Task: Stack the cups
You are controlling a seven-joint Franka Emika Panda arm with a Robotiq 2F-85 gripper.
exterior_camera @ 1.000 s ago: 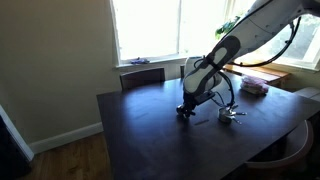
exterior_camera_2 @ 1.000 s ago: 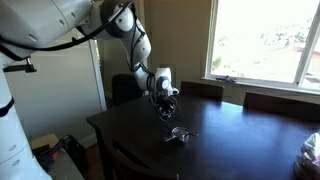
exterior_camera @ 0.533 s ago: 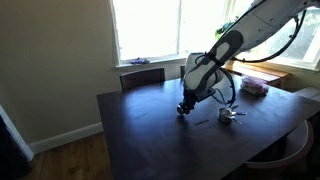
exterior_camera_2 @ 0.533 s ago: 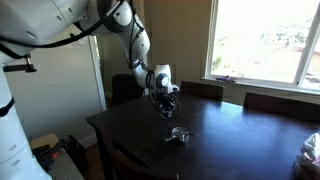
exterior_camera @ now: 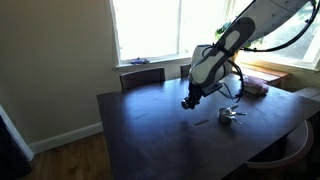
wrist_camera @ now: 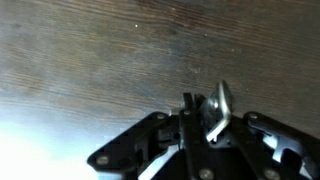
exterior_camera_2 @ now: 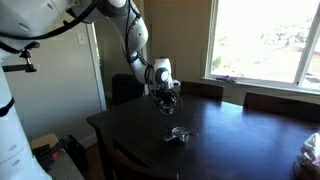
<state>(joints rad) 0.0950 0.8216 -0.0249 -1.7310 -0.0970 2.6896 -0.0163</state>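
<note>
**Exterior and wrist views, cup stacking.** The Franka arm reaches over a dark wooden table, with the end effector hanging above the table's middle, clear of the surface. In the wrist view the end effector is pressed together, pinching a thin shiny metal piece that appears to be part of a measuring cup. The piece stands tilted against the dark fingers, and the cup's bowl cannot be made out. In both exterior views the remaining silver measuring cups sit close together on the table's inner area, away from its corners and near the end effector but apart from it. How they touch one another is too small to tell. A pinkish flat stack lies near the table's window-side edge, and a chair stands at the same edge.
</note>
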